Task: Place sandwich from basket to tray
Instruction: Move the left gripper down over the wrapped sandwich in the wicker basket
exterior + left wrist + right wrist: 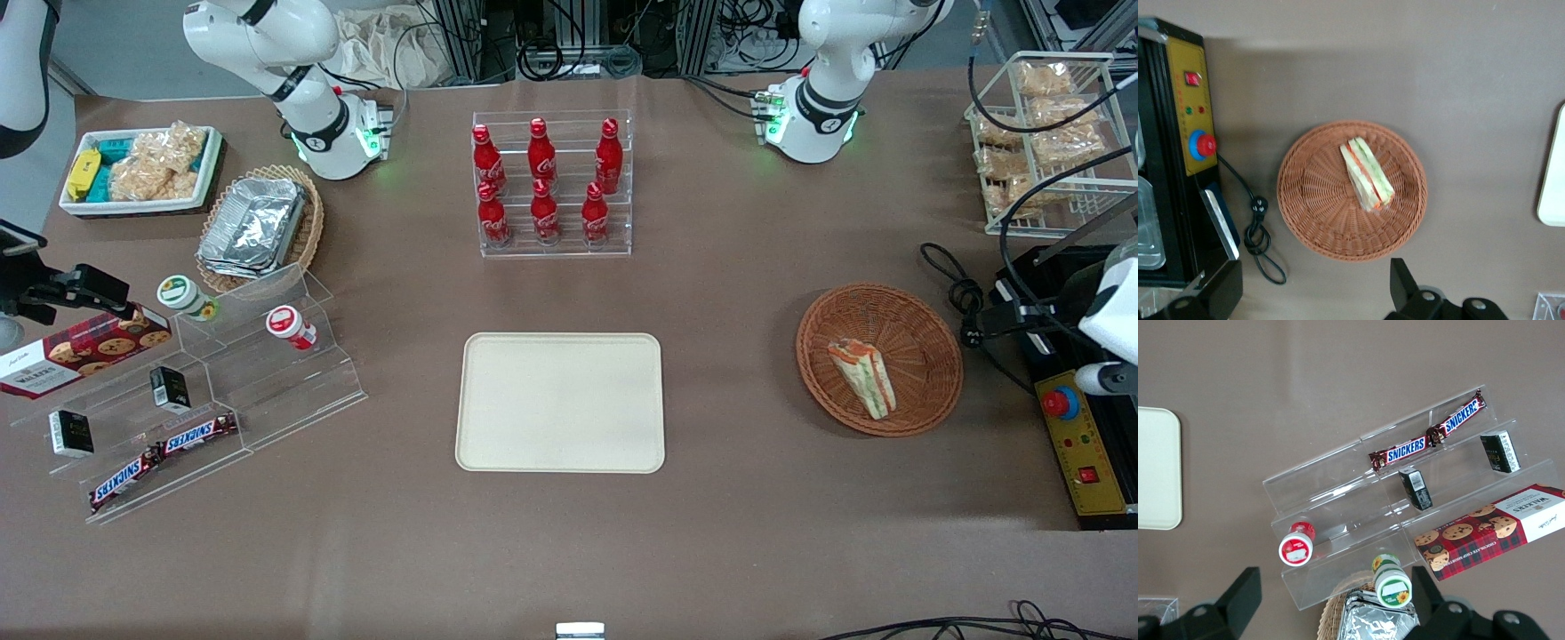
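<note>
The sandwich (862,378) (1367,173), a clear-wrapped wedge with green and orange-red layers, lies on its side in the round reddish-brown wicker basket (925,329) (1318,200) toward the working arm's end of the table. The cream tray (560,402) (1551,167) lies flat and bare at mid-table. My left gripper (1013,316) (1311,293) hangs high above the table beside the basket, on the control-box side. Its fingers (1405,287) are spread wide, open, with nothing between them.
A black control box (1080,444) with a red button and a looped cable (956,284) sit beside the basket. A rack of cola bottles (551,182) stands farther back. A wire rack of snack bags (1049,133), an acrylic shelf (196,391) and a foil-container basket (258,227) line the ends.
</note>
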You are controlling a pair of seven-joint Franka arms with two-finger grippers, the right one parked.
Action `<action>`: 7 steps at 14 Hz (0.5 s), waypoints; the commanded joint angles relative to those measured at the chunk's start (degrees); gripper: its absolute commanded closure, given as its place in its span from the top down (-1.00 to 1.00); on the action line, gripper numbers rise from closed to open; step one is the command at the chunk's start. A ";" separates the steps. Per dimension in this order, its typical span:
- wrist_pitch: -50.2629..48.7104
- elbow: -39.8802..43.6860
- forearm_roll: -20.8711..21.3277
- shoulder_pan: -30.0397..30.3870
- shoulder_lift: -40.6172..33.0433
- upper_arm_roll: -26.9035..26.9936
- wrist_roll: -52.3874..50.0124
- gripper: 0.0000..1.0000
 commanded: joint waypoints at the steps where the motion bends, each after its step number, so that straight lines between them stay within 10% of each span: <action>1: 0.57 -6.63 -0.45 0.20 0.25 -0.33 -2.63 0.98; 7: 23.65 -26.31 -0.36 0.55 0.69 -0.24 -16.95 0.98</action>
